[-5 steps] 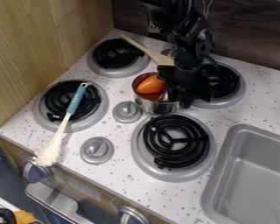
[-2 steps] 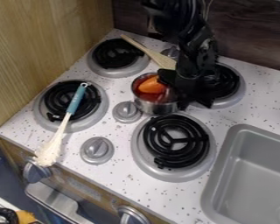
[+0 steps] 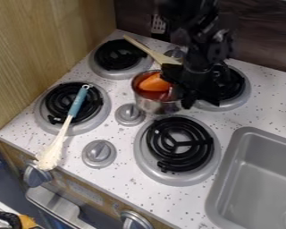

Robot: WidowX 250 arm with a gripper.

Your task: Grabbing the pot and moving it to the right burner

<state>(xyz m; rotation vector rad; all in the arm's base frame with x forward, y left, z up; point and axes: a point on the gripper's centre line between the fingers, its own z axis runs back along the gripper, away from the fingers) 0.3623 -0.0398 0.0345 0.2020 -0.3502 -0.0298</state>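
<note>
Across the speckled stove top [image 3: 262,112], we see the move as undone: neither the front right burner [image 3: 181,144] nor the partly covered back right burner [image 3: 233,87] bears the pot, and we cannot tell which is meant. Our gripper [image 3: 178,89] is at the pot's right side, clamped on the rim. The pot [image 3: 156,106], an orange piece [image 3: 153,83] inside, stands between those burners and the left ones, leaving the carry and set-down to do.

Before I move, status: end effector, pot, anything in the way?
End effector at pot's rim. Pot off the burner coils, orange piece inside. Wooden utensil close on far side; possible snag.
</note>
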